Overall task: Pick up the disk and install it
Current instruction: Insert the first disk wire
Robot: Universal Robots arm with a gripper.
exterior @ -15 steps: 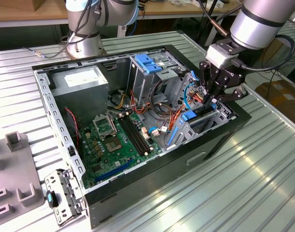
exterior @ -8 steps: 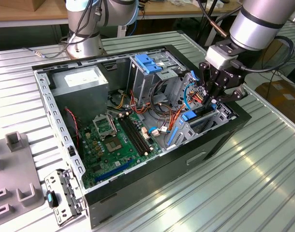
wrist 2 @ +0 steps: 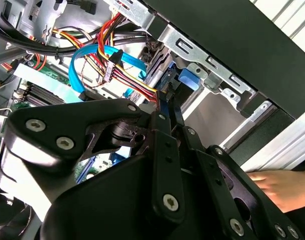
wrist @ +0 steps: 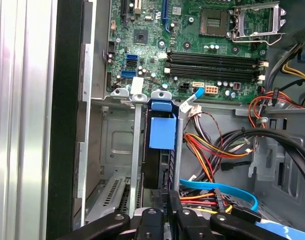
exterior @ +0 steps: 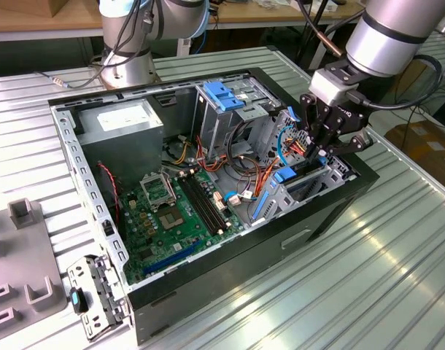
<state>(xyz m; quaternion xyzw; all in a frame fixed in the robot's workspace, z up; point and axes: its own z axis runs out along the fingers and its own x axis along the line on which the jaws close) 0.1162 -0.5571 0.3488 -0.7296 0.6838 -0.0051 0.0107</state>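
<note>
Installation is the step in hand: the disk (wrist: pixel 160 150) sits edge-up in the case's drive bay (wrist: pixel 117 145), with the gripper (wrist: pixel 168 200) closed on its near end. Seating it fully likely calls for a straight, steady push along the bay rails.

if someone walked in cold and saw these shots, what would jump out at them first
Probably the open computer case lying on its side on the ribbed metal table, with its green motherboard exposed. Next, the gripper lowered into the drive bay at the exterior view's right, shut on the disk, which stands on edge in its blue carrier between the bay's metal rails. A person's hand also rests just outside the case in the second wrist view.
</note>
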